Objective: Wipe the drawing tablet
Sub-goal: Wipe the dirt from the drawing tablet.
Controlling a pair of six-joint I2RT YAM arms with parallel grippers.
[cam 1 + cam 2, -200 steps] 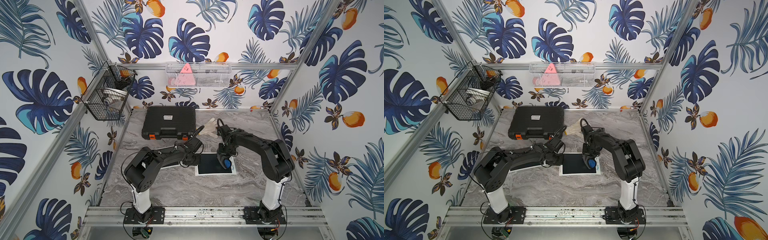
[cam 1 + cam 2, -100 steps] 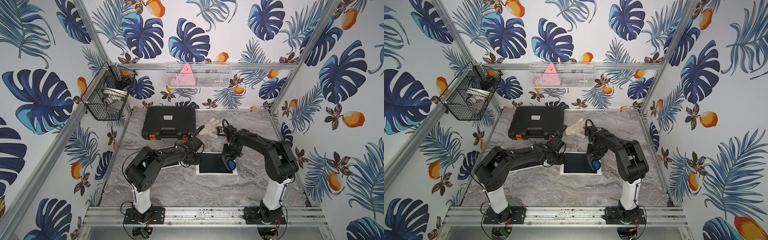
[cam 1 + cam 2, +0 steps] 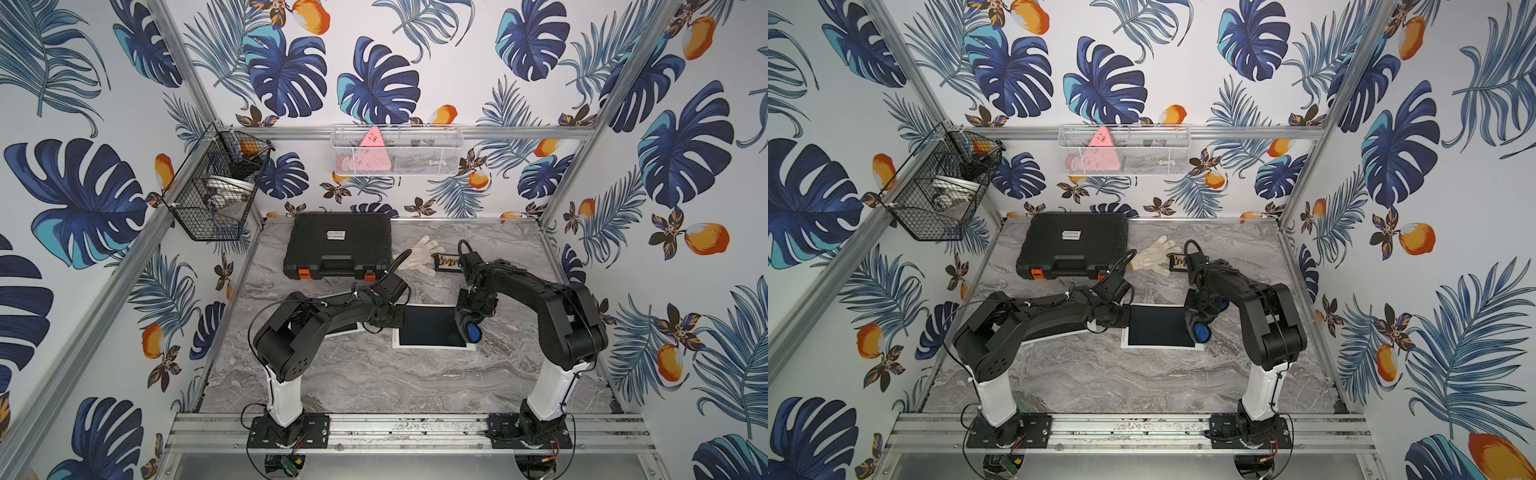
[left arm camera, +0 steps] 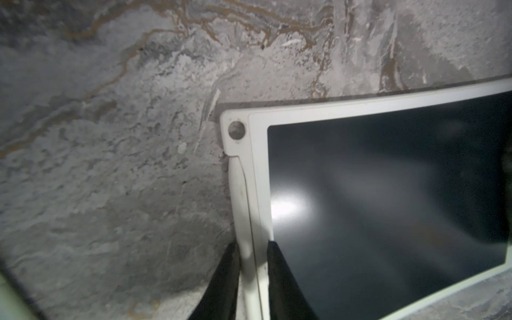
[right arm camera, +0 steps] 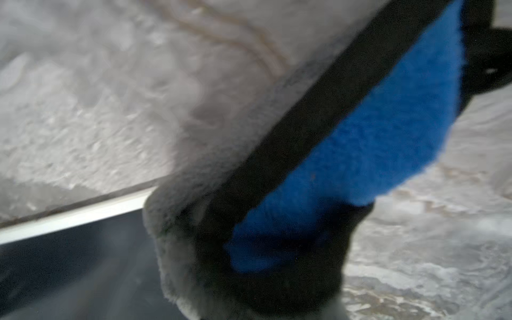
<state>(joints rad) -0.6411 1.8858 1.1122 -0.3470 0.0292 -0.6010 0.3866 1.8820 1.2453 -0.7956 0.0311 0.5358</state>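
Note:
The drawing tablet [image 3: 428, 326] [image 3: 1156, 326], a dark screen in a white frame, lies flat on the marble table in both top views. My left gripper [image 4: 253, 249] [image 3: 397, 319] is at its left side, and its two black fingers [image 4: 279, 277] pinch the white bezel [image 4: 257, 171] between them. My right gripper [image 3: 467, 318] [image 3: 1198, 318] is shut on a wiping pad [image 5: 360, 138] [image 3: 472, 332] that is blue, black and fluffy grey. The pad rests over the tablet's right edge near its front corner. It hides the right fingers in the right wrist view.
A black tool case [image 3: 338, 249] lies at the back left, with a white glove [image 3: 419, 255] and a small black bit holder [image 3: 446, 262] beside it. A black wire basket [image 3: 216, 195] hangs on the left wall and a white mesh basket [image 3: 395, 149] on the back wall.
My right gripper has dragged the wiping pad rightward and nearer across the screen to its right edge. The left gripper has stayed at the tablet's left edge.

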